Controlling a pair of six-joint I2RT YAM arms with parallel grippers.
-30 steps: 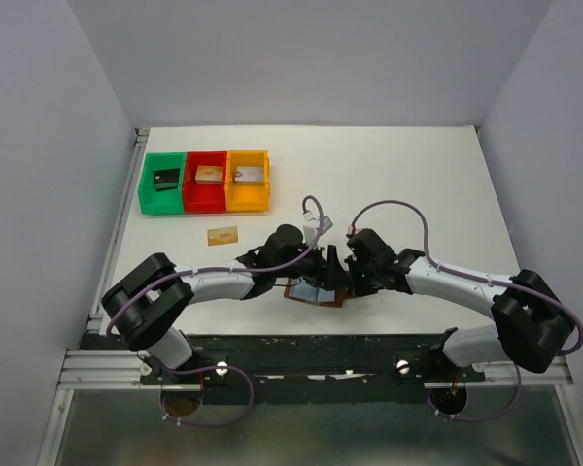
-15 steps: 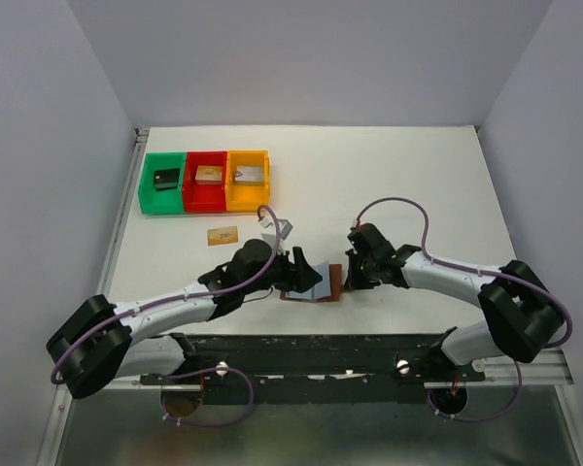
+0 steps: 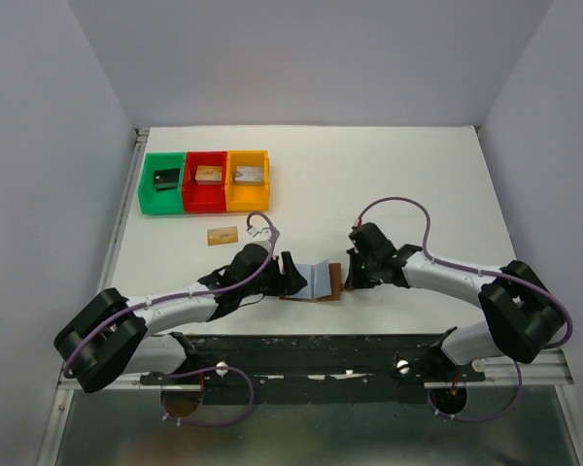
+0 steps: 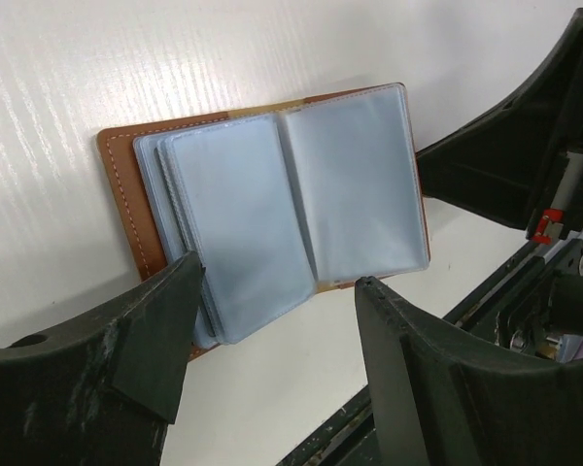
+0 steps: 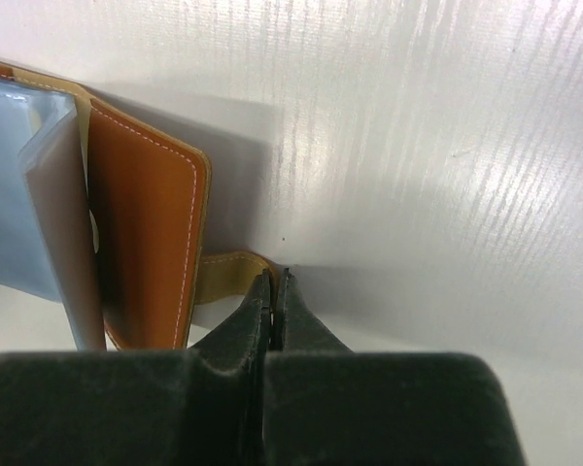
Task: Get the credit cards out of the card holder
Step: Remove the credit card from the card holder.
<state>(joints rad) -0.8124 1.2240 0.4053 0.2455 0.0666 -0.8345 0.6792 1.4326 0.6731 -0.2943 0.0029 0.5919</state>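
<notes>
My left gripper [image 4: 280, 282] stands wide open, its 2 fingers [image 4: 165, 320] hovering over the card holder [image 4: 272, 214]. The holder lies spread open at 6 o'clock on the table [image 3: 418, 175], close to the front edge. Its cloudy pockets [image 4: 355, 184] hide whether anything sits inside. My right gripper [image 5: 274, 282] is closed at the snap tab [image 5: 228, 267] on the holder's 3 o'clock side; whether it pinches the tab I cannot tell. 1 credit card [image 3: 222, 235] lies toward 10 o'clock, with white tabletop around it.

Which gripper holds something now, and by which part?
The right gripper is shut on the card holder, pinching the end of its snap tab. The left gripper is open and holds nothing.
</notes>
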